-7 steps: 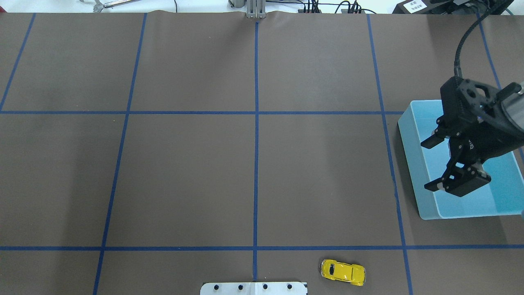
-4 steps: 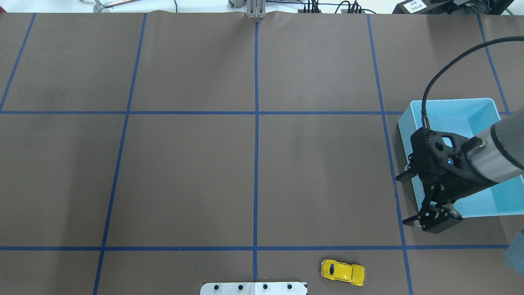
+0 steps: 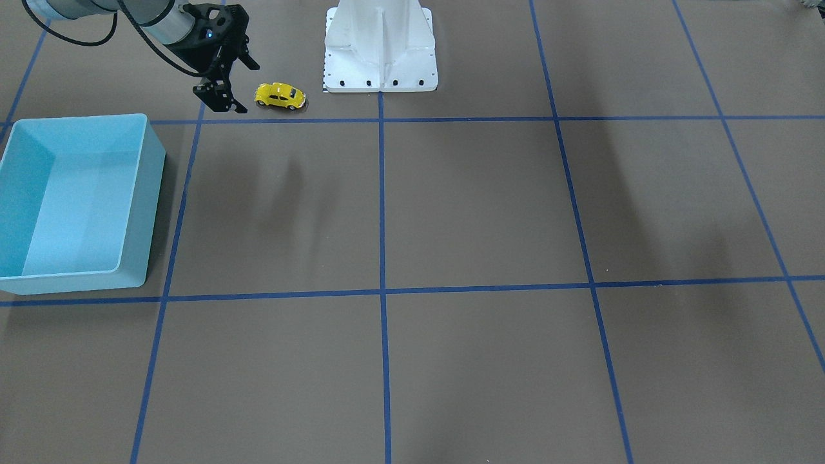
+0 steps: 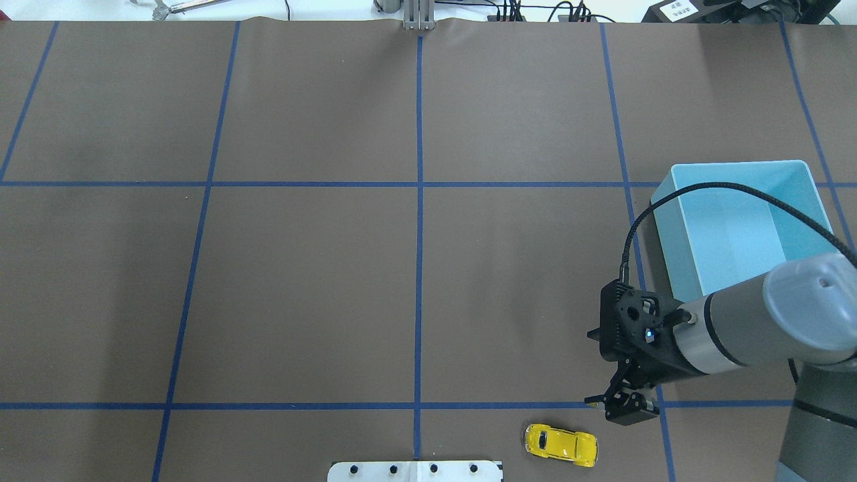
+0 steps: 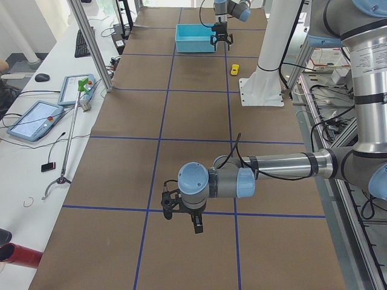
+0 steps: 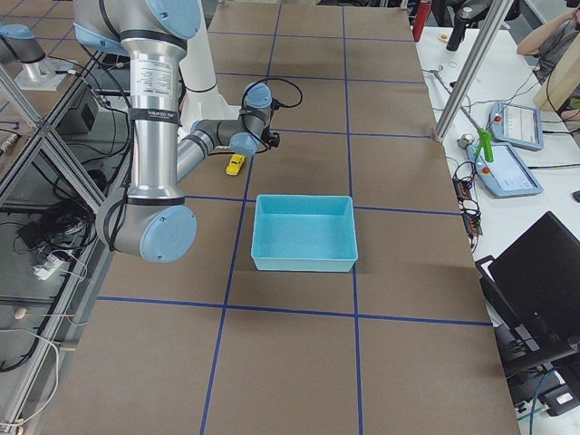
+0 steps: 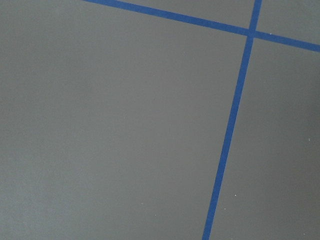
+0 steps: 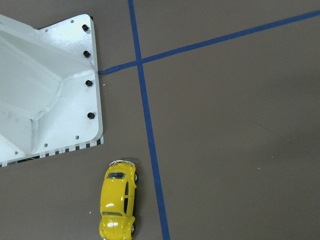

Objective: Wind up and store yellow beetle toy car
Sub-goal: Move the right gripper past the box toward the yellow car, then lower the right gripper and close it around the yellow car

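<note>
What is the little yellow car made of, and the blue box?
The yellow beetle toy car looks like glossy painted metal or hard plastic, with bright glints on its roof; I cannot tell which. The light blue bin looks like smooth matte plastic, with even colour and rounded corners.

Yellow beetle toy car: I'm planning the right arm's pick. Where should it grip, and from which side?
The yellow beetle toy car stands upright on its wheels, nothing touching it; nose, tail and roof are rounded. So probably come from straight above and close on its two long flanks at mid-body.
</note>
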You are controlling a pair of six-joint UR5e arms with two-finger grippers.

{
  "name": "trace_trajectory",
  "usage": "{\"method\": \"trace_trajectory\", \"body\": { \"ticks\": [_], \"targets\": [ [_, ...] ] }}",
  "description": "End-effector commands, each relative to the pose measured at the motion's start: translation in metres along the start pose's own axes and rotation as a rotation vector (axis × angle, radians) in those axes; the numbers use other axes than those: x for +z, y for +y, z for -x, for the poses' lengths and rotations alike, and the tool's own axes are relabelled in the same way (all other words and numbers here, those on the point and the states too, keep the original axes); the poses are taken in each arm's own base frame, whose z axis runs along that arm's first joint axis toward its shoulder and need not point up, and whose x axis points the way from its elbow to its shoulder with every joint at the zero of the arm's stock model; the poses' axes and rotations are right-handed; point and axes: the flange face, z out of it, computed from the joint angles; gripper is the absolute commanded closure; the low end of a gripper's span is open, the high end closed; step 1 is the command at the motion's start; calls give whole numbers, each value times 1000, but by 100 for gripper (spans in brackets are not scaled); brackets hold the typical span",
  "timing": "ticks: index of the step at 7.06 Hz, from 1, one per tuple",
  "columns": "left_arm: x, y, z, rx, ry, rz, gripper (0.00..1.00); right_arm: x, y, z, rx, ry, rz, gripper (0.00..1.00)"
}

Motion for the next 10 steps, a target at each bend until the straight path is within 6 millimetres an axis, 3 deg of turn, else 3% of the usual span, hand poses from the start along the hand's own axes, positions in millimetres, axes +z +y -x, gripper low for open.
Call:
{"method": "trace_trajectory", "body": {
  "ticks": [1, 5, 8, 10],
  "targets": [
    [0, 1, 1, -1, -2, 1, 0, 38, 14, 50, -6, 122, -62, 2],
    [1, 1, 1, -1, 0, 1, 0, 72, 44, 97, -19, 163, -55, 3],
    [1, 1, 1, -3, 0, 2, 0, 105, 68, 106, -11, 141, -42, 3],
    [1, 1, 1, -3, 0, 2, 0, 114, 75, 105, -17, 147, -24, 3]
  ]
}}
